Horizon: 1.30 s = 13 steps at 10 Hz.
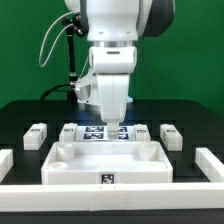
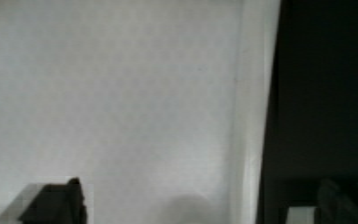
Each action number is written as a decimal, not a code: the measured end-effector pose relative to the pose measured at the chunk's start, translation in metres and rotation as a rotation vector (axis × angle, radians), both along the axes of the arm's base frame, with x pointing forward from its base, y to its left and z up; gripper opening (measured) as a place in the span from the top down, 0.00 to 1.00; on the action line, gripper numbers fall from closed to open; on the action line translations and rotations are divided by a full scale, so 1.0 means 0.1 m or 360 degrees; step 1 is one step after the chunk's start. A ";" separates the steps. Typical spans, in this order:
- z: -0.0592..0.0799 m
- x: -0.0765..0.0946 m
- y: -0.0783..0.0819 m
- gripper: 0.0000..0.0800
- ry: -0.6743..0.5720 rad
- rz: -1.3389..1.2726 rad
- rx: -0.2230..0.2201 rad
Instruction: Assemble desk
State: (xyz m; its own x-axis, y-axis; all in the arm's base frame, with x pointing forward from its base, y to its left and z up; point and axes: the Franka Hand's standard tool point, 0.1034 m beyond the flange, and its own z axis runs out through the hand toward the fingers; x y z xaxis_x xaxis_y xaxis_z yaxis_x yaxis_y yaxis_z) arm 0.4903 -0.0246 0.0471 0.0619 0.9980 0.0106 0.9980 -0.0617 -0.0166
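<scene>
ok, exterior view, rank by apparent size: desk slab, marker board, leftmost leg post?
1. Large white plastic desk slab with recessed middle: clearly largest, though nearest the camera.
2. Thin flat white marker board: smaller, partly hidden by the arm.
3. Small white square leg post at the exterior view's far left: smallest.

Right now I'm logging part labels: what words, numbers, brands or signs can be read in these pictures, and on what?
No words, numbers or brands can be read in either view.
Desk slab: its small tag is a black-and-white pattern, no letters.
Marker board: pattern tags only.
Leg posts: tags too small to make out.
Wrist view: blurred white surface, no print.
</scene>
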 end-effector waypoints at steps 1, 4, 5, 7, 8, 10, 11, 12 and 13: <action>-0.12 -0.05 -0.08 0.19 0.0009 -0.0008 0.0008; -0.37 -0.09 -0.10 0.19 0.0015 -0.0066 0.0025; -0.37 -0.10 -0.11 0.19 0.0019 -0.0068 0.0025; -0.37 -0.10 -0.11 0.52 0.0020 -0.0069 0.0025; -0.37 -0.10 -0.11 0.52 0.0020 -0.0069 0.0025; -0.37 -0.10 -0.11 0.74 0.0020 -0.0069 0.0025; -0.37 -0.10 -0.11 0.93 0.0018 -0.0069 0.0024; -0.37 -0.10 -0.11 0.93 0.0018 -0.0070 0.0024; -0.37 -0.10 -0.11 0.93 0.0018 -0.0070 0.0024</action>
